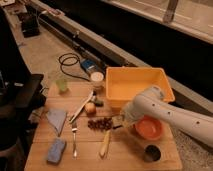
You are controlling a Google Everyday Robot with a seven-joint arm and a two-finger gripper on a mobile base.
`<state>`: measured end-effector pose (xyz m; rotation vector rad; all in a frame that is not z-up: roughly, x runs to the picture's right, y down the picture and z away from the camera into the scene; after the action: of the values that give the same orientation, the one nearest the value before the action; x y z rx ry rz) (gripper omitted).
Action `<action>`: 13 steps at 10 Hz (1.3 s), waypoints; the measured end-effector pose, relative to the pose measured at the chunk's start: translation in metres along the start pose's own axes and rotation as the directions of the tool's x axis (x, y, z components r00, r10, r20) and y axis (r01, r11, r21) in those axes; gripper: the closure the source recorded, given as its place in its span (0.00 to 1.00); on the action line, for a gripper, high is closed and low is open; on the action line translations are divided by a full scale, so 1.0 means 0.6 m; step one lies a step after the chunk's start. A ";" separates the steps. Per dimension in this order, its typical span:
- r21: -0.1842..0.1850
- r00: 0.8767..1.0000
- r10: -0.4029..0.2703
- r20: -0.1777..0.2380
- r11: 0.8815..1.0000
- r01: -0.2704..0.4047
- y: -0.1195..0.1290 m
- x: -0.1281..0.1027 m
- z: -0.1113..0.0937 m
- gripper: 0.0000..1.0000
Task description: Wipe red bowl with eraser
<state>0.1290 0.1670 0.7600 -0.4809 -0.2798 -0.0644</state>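
Setting: a wooden table (130, 152) stands on a grey floor beside a long dark rail that runs from the upper left to the right of the frame.
Arm: a white arm (170, 112) enters from the right edge and bends down over the right half of the table.
Gripper: the gripper (122, 119) sits low over the table at centre frame, just left of the red bowl and below the tub's front left corner.
Gripper state: cannot tell whether it is released or clenched.
Red bowl: the red bowl (149, 128) stands upright at the table's right, just below the tub, partly covered by the arm.
Eraser: a small dark block at the gripper's tip appears to be the eraser (117, 122); it lies left of the bowl's rim, and contact with the bowl cannot be told.
Tub: a yellow tub (112, 82) occupies the table's upper right.
Dark cup: a dark cup (151, 153) stands near the lower right corner.
Left side: a blue sponge (56, 150), a fork (75, 140) and a grey cloth (56, 120) lie apart from one another.
Upper left: a green cup (61, 84) stands near the table's edge.
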 end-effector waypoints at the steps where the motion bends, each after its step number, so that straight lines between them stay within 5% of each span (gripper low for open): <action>1: -0.001 0.999 0.036 -0.020 0.999 -0.036 0.012 0.026 -0.014 1.00; 5: 0.015 0.971 0.226 -0.073 0.974 -0.225 0.072 0.137 -0.073 1.00; 10: 0.023 0.968 0.240 -0.070 0.971 -0.239 0.067 0.141 -0.070 1.00; 13: 0.036 0.957 0.286 -0.041 0.958 -0.284 0.034 0.168 -0.054 1.00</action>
<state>0.2362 0.1705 0.7516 -0.4853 -0.1640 0.2101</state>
